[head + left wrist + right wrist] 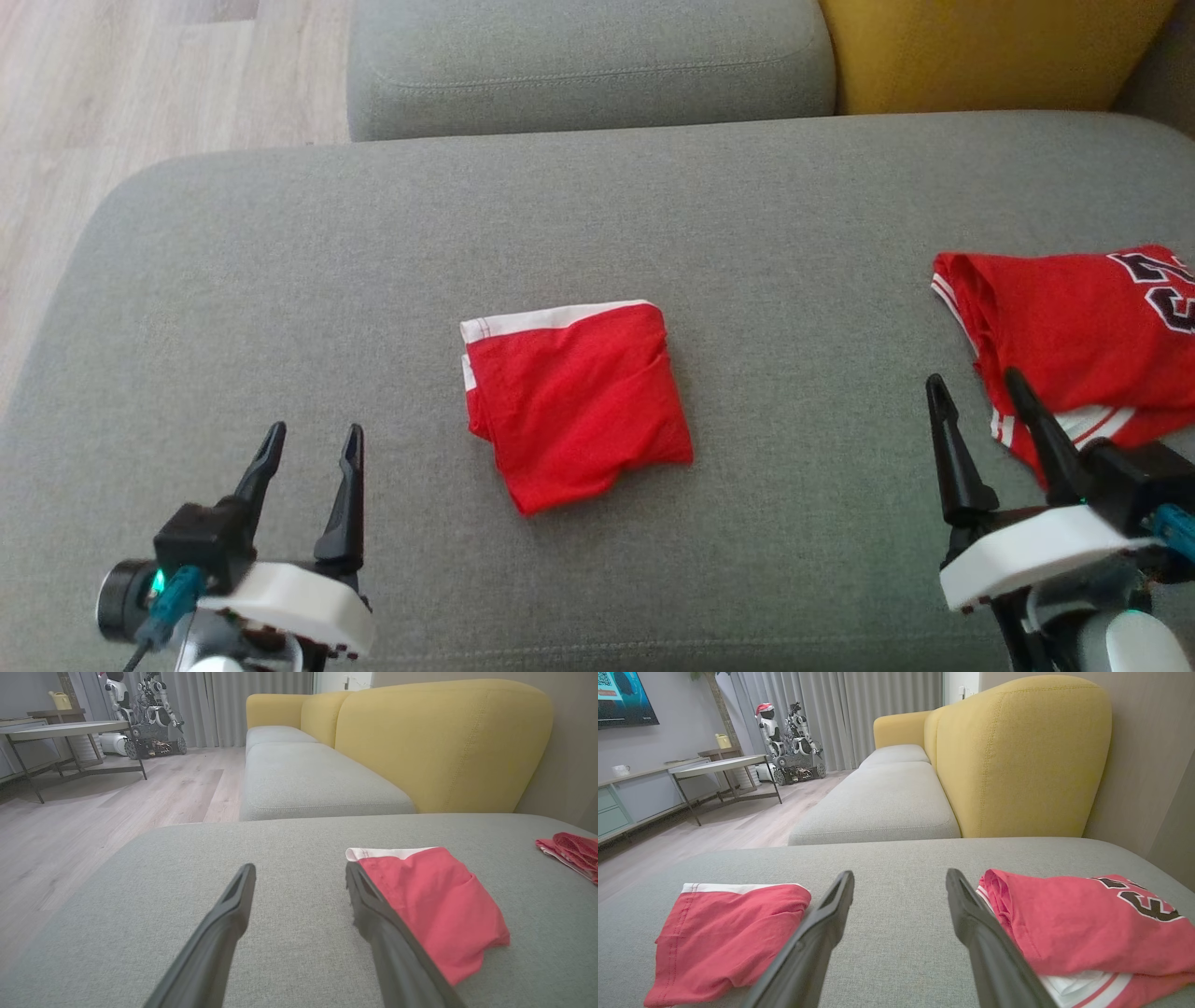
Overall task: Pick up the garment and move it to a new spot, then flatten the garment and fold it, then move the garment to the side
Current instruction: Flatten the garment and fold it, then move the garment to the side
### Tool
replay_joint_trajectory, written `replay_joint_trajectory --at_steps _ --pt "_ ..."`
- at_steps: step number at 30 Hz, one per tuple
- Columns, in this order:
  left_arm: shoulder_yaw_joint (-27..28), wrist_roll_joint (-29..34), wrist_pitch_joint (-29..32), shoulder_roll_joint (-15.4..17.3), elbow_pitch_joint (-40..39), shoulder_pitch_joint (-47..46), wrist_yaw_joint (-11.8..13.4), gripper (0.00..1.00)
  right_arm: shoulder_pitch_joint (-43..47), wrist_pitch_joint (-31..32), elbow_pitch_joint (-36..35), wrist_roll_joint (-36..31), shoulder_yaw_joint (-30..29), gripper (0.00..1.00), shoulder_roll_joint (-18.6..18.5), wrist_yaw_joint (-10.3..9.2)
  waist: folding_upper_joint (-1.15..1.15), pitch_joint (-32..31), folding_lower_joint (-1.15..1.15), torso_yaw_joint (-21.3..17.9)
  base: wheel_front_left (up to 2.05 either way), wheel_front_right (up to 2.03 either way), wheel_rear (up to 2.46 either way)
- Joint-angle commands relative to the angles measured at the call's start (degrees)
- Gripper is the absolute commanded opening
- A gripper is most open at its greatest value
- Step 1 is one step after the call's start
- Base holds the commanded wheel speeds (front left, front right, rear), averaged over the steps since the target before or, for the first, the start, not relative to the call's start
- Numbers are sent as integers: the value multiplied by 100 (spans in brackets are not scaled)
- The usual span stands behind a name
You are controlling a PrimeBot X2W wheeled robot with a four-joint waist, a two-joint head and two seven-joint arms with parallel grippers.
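Red cloth folded into a rough square, the garment (574, 401) lies flat near the middle of the grey seat cushion (280, 261). A white band runs along its far edge and a short way down its left side, and its near edge is a little rumpled and uneven.

Nothing touches it. The left gripper (315, 431) hangs over bare cushion to the garment's left and nearer the robot, its two dark fingers spread apart with nothing between them. In the left wrist view the right-hand finger overlaps the garment's near corner, but the head view shows the two well apart.

The right gripper (975, 381) is on the other side, also released and empty, with its fingers pointing away from the robot. Just beside it, at the cushion's right end, lies a second red piece, a jersey (1074, 327) with black and white numbers on top and white striped trim along its near edge. In the head view the right finger crosses the jersey's near left corner; whether it touches the cloth I cannot tell.

Beyond the cushion is another grey seat (588, 65) with a yellow backrest (980, 47), and pale wooden floor (140, 93) on the left
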Motion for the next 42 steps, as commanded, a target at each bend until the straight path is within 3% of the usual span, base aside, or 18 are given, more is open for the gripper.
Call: replay_joint_trajectory --at_steps 1,11,19,31,41,42 --pt "218 -26 -8 118 -212 -263 45 100 -177 14 -234 -61 108 100 -36 -4 0 0 0 5 0 0 0" --pt "174 -49 -40 140 -188 -312 48 100 -164 30 -218 -58 73 100 -29 -4 0 32 0 69 0 0 0" --pt "61 -13 -74 134 -237 -613 -23 100 -402 42 112 -18 35 100 -5 -4 0 360 0 409 0 0 0" --pt "-178 -5 -358 -70 37 -1317 -215 100 -1760 -216 2118 361 1002 100 48 -4 0 1143 0 1126 0 0 0" --pt "-261 -11 -536 -210 317 -1616 -290 100 -2559 73 3740 1135 1921 100 53 -4 0 1455 0 1218 0 0 0" --pt "-260 -8 -546 -209 333 -1635 -293 100 -2601 115 3819 1210 1987 44 53 -4 0 1467 0 1194 0 0 0"
